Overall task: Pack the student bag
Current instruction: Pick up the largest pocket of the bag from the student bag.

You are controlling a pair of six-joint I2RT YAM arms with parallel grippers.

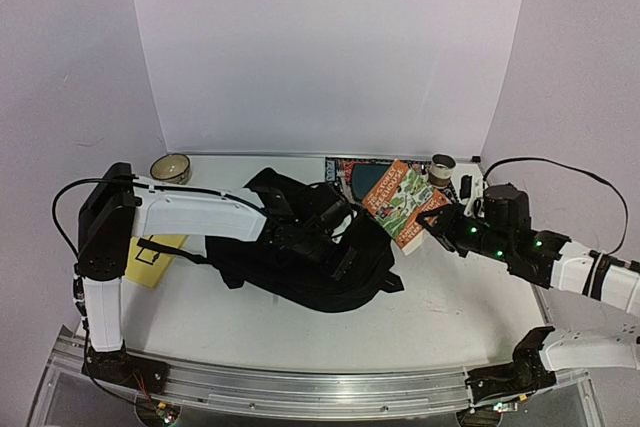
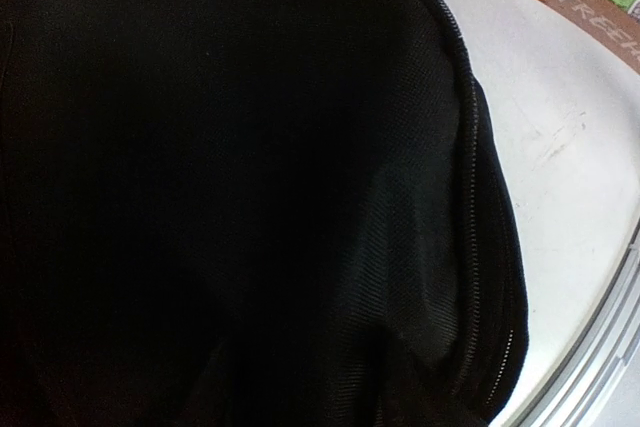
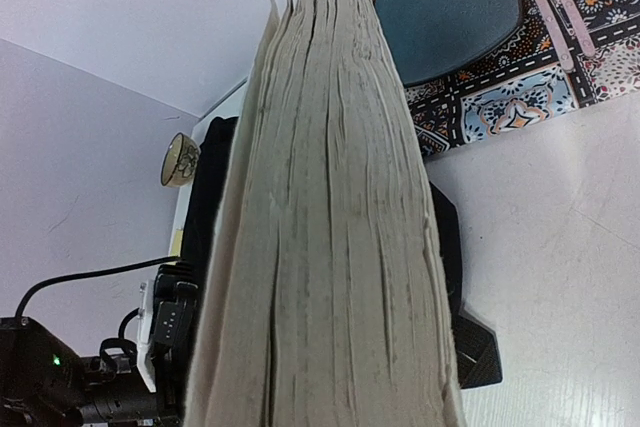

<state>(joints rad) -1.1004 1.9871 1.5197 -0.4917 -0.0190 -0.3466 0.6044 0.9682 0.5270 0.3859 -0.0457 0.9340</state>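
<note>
While the left arm reaches in from the left, its gripper point(image 1: 338, 237) sits down among the folds of the black backpack point(image 1: 300, 272). Fabric hides the fingers in the top view, and the L wrist cam shows only black mesh + a zipper line, so can't tell how wide the jaws stand or whether they have cloth. Backpack lies slumped mid-table, btwn the two arms.

R gripper point(image 1: 432, 219) is clamped on the near-right corner of a paperback book point(image 1: 398, 202) w/ an orange/green cover. Book is tilted, lifted off the table point(image 1: 450, 297), just beside the bag's right edge. Its page edge fills the R wrist view.

Far side: patterned mat point(image 1: 340, 169) w/ a dark teal plate point(image 1: 358, 179) on it, and a small round container point(image 1: 443, 164) to its right. Ceramic bowl point(image 1: 171, 168) at far left. Yellow pad point(image 1: 155, 259) at near left, beside the L arm.
</note>
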